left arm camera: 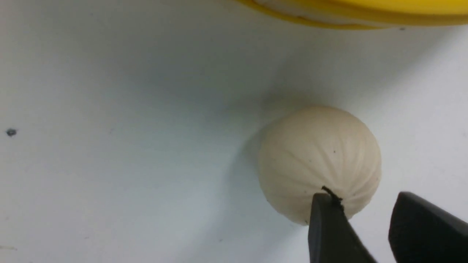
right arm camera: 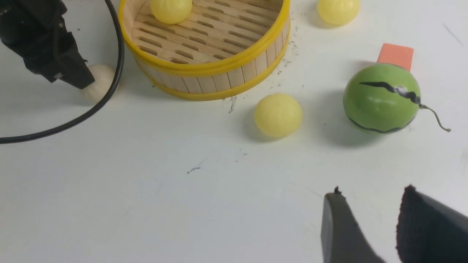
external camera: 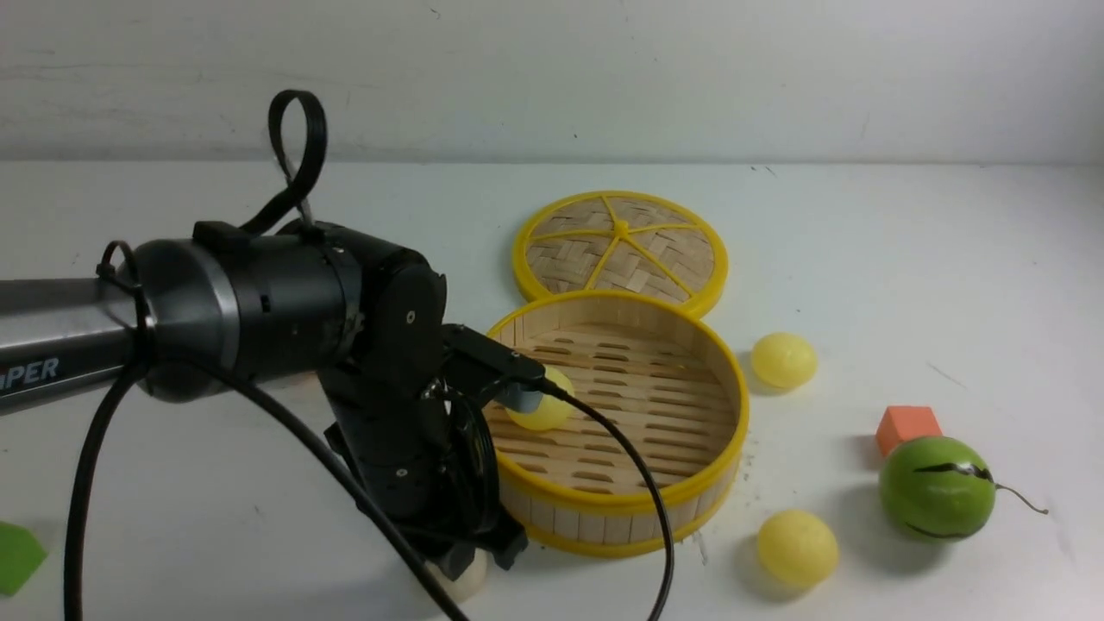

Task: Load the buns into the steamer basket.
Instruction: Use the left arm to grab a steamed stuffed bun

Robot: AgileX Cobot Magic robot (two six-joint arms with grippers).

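Observation:
The steamer basket stands mid-table with one pale yellow bun on its slatted floor. Two more yellow buns lie on the table, one to the basket's right and one at its front right. The off-white bun sits on the table by the basket's front left wall. My left gripper is open and points down right over it; one fingertip overlaps the bun's edge, and the bun is not between the jaws. My right gripper is open and empty, above bare table in front of the basket.
The flat woven lid lies behind the basket. A green ball with black streaks and an orange block sit at the right. A green block is at the far left edge. The left arm's black cable hangs across the basket's front.

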